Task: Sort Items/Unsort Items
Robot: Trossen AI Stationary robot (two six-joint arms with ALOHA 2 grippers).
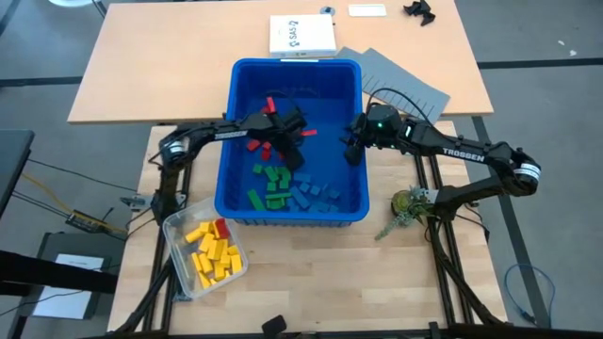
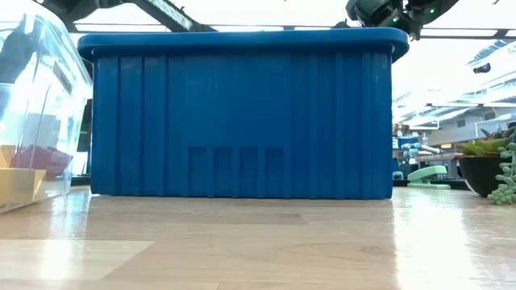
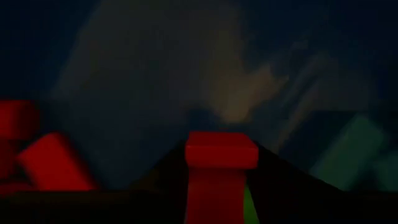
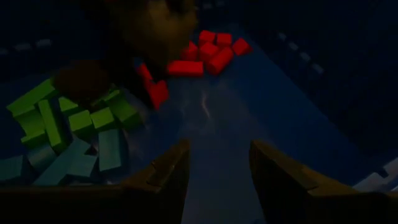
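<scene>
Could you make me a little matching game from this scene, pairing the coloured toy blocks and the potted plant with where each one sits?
Things:
1. yellow blocks
2. green blocks
3. red blocks
4. potted plant

Places:
A. in the blue bin, under the left gripper
B. in the clear tub beside the bin
C. on the table to the right of the bin
D. in the bin, near its front wall

Pairs: 1-B, 2-D, 3-A, 4-C
</scene>
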